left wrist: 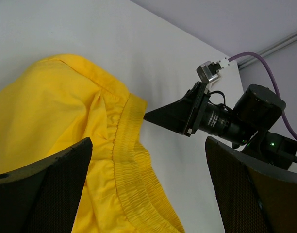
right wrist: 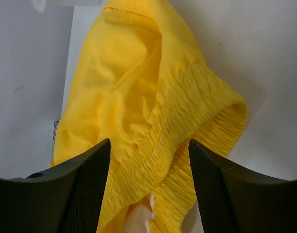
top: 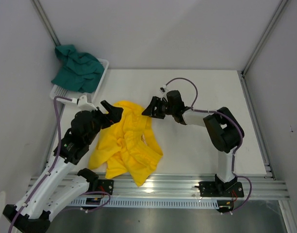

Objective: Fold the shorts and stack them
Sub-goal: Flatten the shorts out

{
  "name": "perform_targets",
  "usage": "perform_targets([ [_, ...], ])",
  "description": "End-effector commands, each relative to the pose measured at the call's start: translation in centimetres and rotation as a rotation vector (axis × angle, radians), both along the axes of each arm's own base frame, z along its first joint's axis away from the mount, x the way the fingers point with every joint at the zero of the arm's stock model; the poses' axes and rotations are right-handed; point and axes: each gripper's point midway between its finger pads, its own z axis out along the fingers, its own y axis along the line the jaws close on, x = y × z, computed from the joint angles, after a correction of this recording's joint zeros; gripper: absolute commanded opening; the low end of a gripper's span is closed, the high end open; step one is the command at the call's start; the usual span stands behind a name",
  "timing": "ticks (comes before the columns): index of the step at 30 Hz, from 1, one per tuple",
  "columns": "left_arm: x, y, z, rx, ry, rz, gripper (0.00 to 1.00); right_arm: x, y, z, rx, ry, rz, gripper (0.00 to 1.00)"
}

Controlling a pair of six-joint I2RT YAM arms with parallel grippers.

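The right gripper (top: 151, 108) is parted, nothing gripped; the yellow shorts (top: 125, 143) are spread beneath it, waistband (right wrist: 187, 126) framed between its fingers (right wrist: 85, 194).

black-and-white arms (top: 221, 130), purple cables (top: 180, 79)

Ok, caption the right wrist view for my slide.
Open right gripper over the gathered waistband of the yellow shorts.

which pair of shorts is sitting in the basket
The teal pair, bunched in the white basket at the far left corner. The yellow pair lies crumpled on the table instead.
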Motion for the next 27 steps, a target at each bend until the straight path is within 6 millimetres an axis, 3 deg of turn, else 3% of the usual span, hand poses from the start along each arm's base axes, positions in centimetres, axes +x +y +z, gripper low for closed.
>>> perform_targets([
  [1,0.0,0.6,-0.9,0.054,0.002,0.004,0.99,2.5,1.7,2.6,0.145,-0.033,-0.047,0.68],
  [2,0.0,0.6,-1.2,0.062,0.005,0.001,0.99,2.8,1.8,1.4,0.144,0.001,-0.055,0.67],
  [4,0.0,0.6,-1.3,0.077,0.009,-0.001,0.99,3.6,2.3,1.5,0.168,-0.004,-0.063,0.67],
  [9,0.2,0.4,-1.5,0.101,0.017,-0.018,0.99,5.5,2.5,-0.5,0.174,0.032,-0.121,0.67],
  [14,0.3,-0.9,-1.6,0.105,0.017,-0.084,0.99,7.2,3.0,-0.5,0.247,0.036,-0.131,0.65],
  [16,0.4,-1.6,-2.3,0.133,0.034,-0.112,0.99,8.2,3.4,-0.1,0.296,0.028,-0.126,0.57],
  [17,0.5,-2.0,-2.5,0.146,0.039,-0.124,0.98,8.3,3.5,0.1,0.314,0.027,-0.119,0.45],
  [19,0.6,-2.7,-3.7,0.194,0.069,-0.149,0.97,8.9,3.3,0.6,0.348,0.009,-0.121,0.34],
  [20,0.4,-3.7,-3.7,0.217,0.066,-0.175,0.96,9.2,3.2,0.8,0.349,0.003,-0.126,0.22],
  [22,-0.3,-5.9,-5.1,0.292,0.096,-0.250,0.95,9.7,3.1,0.9,0.331,-0.002,-0.131,0.13],
  [23,0.0,-6.4,-4.6,0.318,0.083,-0.246,0.95,9.9,2.9,1.1,0.322,-0.022,-0.120,0.06],
  [25,-0.9,-8.6,-5.9,0.410,0.107,-0.311,0.94,10.1,2.8,1.0,0.298,-0.025,-0.122,0.00],
  [26,-0.9,-8.8,-6.2,0.451,0.111,-0.301,0.93,10.2,2.6,1.5,0.283,-0.053,-0.116,0.00],
  [27,-0.9,-9.6,-5.8,0.473,0.099,-0.318,0.93,10.2,2.4,1.5,0.268,-0.054,-0.117,0.00],
])
